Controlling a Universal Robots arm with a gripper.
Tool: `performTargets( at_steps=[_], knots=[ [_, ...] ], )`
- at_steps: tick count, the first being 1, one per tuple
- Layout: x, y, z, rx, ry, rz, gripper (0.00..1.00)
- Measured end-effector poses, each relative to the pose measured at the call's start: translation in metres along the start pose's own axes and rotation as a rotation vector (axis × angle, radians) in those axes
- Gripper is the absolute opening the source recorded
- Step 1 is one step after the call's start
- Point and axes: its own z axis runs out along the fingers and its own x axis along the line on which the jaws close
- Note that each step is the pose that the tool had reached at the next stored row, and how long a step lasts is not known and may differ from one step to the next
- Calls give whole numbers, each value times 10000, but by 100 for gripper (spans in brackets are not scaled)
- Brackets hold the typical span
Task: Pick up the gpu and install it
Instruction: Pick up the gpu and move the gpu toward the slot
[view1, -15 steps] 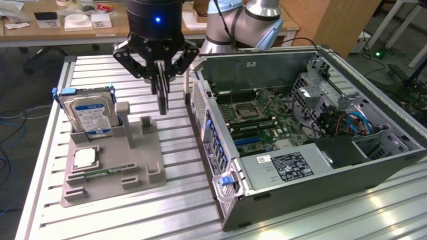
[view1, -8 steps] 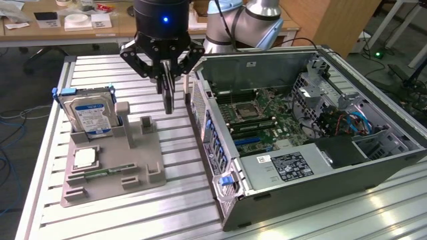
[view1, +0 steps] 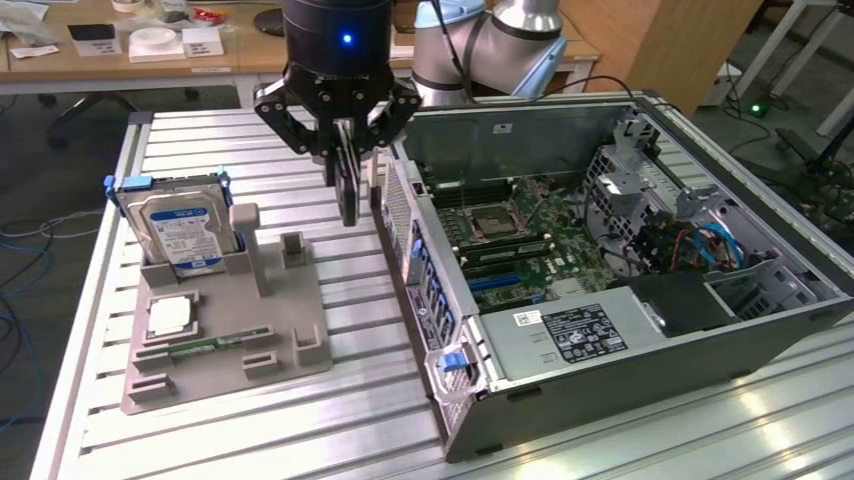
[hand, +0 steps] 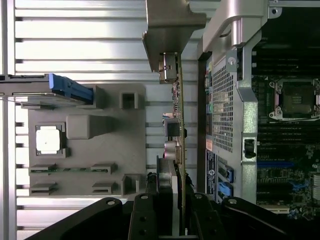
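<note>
1. While the open computer case (view1: 667, 375) lies at the exterior view's right, the gpu is not yet seated in it.
2. The grey holder (view1: 287, 335) sits lower left.
3. The gripper (view1: 350, 150), upper middle, is clamped on the gpu (view1: 350, 195), which hangs edge-on between holder and case, touching neither.
4. Judged a carrying step; seating calls for lining the card's edge with a slot.

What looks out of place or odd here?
Nothing looks damaged or spilled. The graphics card hangs edge-on in the gripper, above the table between the holder and the open computer case.
</note>
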Motion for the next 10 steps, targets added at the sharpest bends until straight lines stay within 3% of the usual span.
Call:
performTargets(
  at_steps=[5,10],
  knots=[
    [-36,21,1,165,-2,0,28],
    [-56,30,-10,172,-1,-1,28]
  ],
)
